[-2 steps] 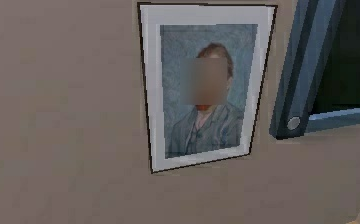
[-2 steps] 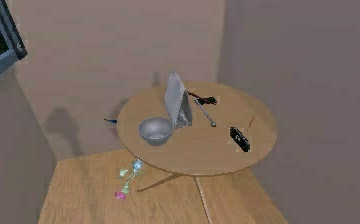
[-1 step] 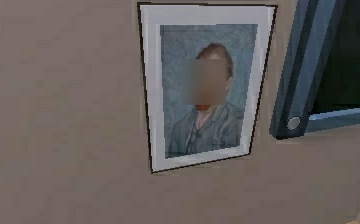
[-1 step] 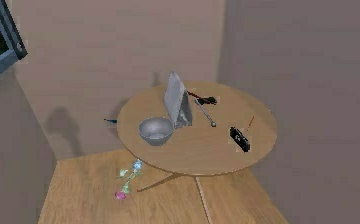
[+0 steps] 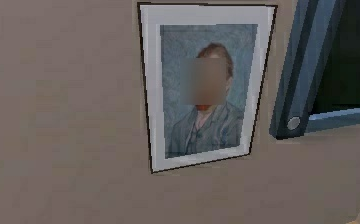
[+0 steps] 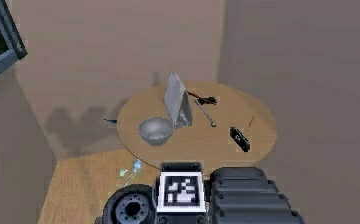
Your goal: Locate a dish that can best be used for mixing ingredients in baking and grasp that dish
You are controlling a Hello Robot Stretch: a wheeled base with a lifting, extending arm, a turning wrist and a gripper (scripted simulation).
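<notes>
You have the dish in sight: a grey bowl on the round tabletop, just beside the upright grey panel. The grasp is not yet done. The pincer sits well short of that panel; I cannot tell its state or whether it holds anything.
</notes>
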